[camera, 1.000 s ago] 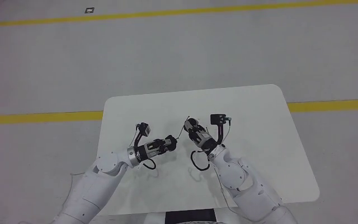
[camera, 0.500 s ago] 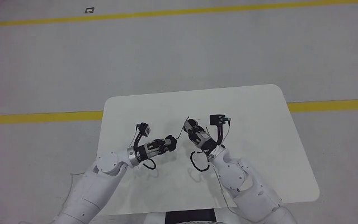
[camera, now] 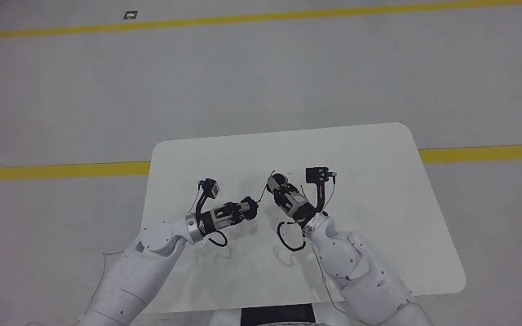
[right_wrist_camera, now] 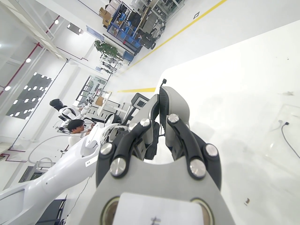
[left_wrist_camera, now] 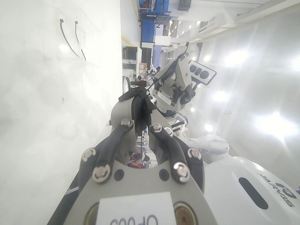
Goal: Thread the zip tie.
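Black plastic zip tie [right_wrist_camera: 163,80], a thin strap with a small square head, held above the middle of the white table [camera: 367,163]. Right gripper [right_wrist_camera: 160,94] is pinched fully closed on the strap just below the head. Left gripper [left_wrist_camera: 140,99] is likewise closed on the far end. Left wrist view adds two spare ties [left_wrist_camera: 64,36] lying side by side on a clear tray [left_wrist_camera: 90,31]. Table edges lie well apart from both grippers.
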Controlling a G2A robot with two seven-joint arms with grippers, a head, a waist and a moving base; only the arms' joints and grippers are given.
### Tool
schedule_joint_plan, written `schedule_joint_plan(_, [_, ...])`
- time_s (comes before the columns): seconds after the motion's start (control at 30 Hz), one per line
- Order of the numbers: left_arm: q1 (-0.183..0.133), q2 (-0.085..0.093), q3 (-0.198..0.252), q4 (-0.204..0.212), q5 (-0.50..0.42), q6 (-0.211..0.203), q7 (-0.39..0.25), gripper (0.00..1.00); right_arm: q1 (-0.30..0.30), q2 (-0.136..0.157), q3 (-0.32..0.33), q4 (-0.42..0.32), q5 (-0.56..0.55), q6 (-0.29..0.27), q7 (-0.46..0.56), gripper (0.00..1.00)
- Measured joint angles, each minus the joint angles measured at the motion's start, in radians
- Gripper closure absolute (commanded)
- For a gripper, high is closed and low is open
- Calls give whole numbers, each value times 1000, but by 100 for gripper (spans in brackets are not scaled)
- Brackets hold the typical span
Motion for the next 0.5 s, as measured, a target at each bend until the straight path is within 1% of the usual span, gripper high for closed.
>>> schedule_joint_plan(0.27, [0, 0, 0, 0, 0, 0, 0, 100, 3, -2, -2, 9, -3, 8, 2, 100])
schedule_joint_plan(0.5, [0, 0, 0, 0, 0, 0, 0, 100, 3, -2, -2, 9, -3, 5, 5, 100])
